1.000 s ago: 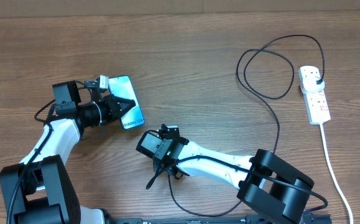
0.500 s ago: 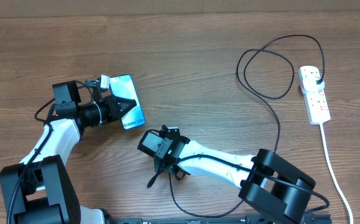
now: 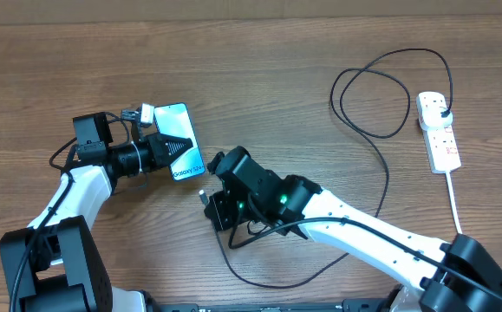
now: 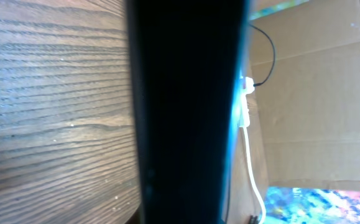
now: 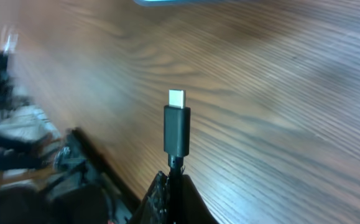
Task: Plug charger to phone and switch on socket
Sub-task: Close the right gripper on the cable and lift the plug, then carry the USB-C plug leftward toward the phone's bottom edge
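The phone [image 3: 181, 139], its teal screen lit, is held at an angle over the table at the left, with my left gripper [image 3: 166, 144] shut on its edge. Its dark body [image 4: 186, 112] fills the middle of the left wrist view and hides the fingers. My right gripper [image 3: 209, 199] is shut on the charger just behind its connector tip [image 5: 176, 127]. The tip points out toward the phone's lower end, a short gap away. The black cable [image 3: 387, 186] loops back to its plug [image 3: 444, 111] in the white socket [image 3: 438, 132] at the far right.
The socket's thick white cord [image 3: 463, 234] runs down the right side toward the front edge. Slack black cable [image 3: 259, 276] lies in a loop under the right arm. Cardboard walls [image 4: 316, 112] stand beyond the table.
The right arm has swung up and turned, carrying the connector tip from low over the table to just beside the phone's lower end. The left arm and phone have barely moved.
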Available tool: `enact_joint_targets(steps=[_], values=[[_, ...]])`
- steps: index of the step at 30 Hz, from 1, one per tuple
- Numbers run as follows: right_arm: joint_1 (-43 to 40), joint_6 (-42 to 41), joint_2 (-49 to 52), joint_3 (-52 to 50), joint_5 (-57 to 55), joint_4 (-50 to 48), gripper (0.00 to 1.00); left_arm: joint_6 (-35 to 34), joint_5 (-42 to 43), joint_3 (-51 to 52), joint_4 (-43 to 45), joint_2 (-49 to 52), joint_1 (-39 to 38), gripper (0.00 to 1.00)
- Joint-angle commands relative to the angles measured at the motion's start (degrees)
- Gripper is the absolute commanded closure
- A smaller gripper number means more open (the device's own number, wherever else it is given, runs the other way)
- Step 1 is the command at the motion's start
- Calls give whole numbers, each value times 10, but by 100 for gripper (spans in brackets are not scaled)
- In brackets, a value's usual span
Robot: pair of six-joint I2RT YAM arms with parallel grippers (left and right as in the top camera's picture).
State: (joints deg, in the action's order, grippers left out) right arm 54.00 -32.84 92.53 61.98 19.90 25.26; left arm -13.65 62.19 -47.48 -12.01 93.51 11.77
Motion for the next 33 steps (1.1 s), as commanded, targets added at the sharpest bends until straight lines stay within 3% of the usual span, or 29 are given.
enact_joint_targets(steps=[1,8,18,26,33], values=[[-3,28,7,-65,76,-78,96,-51,55,-1,13,-13,3,96],[-21,20,7,-148,226,-289,96,-57,144,0,26,-13,3,96],[-63,29,7,-149,307,-308,96,-57,216,0,13,-13,3,96],[-76,45,4,-153,332,-307,96,-57,204,0,-45,-13,3,96],[-76,49,-23,-160,287,-303,96,-64,166,0,-53,-13,3,96]])
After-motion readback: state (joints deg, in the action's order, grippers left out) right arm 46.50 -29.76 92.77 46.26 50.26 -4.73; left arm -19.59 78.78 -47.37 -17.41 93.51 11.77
